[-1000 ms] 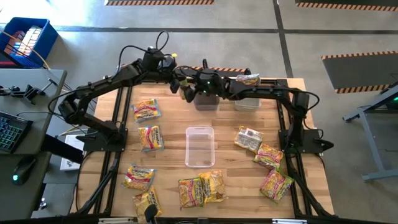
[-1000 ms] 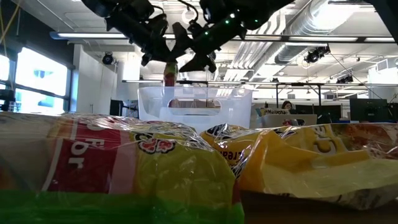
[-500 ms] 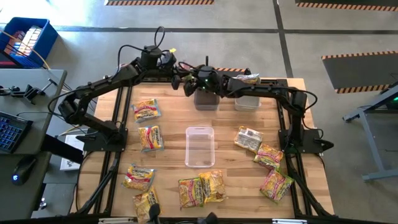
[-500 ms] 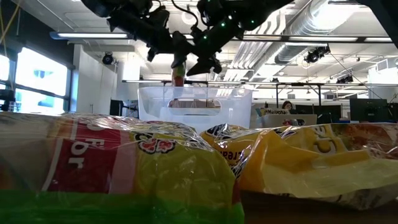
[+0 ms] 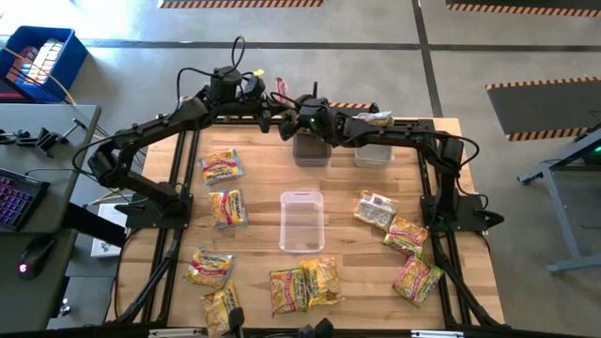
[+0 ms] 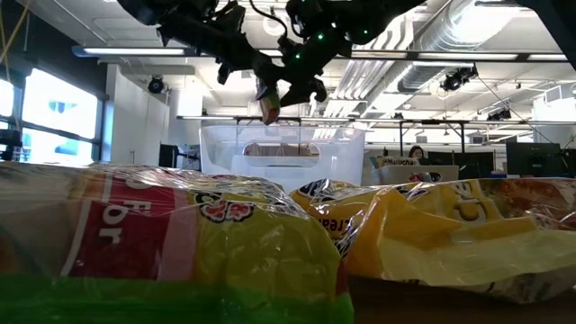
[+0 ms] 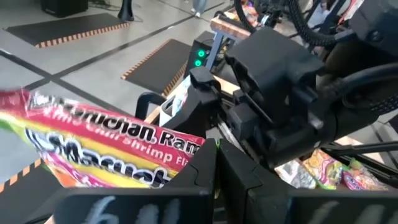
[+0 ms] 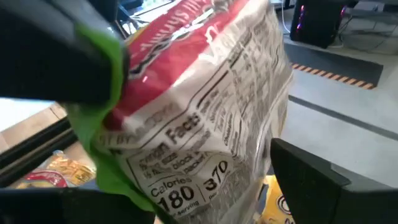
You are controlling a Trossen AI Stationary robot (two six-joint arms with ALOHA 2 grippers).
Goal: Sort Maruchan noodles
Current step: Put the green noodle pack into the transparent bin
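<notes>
1. Left gripper (image 5: 269, 101) fingers are clamped on a pink-and-green noodle packet (image 5: 280, 89), held high at the counter's (image 5: 263, 244) twelve o'clock edge.
2. Right gripper (image 5: 287, 120) fingers stand apart just beside that packet, over the far bin (image 5: 311, 152).
3. This looks like a handover; next the right fingers must close before the left lets go.
4. Other packets (image 5: 222, 166) lie around the middle bin (image 5: 301, 222).

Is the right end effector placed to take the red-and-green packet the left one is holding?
Probably yes: the right end effector is open right at the red-and-green packet, which fills its wrist view. The left end effector is shut on it, and nothing stands between.
</notes>
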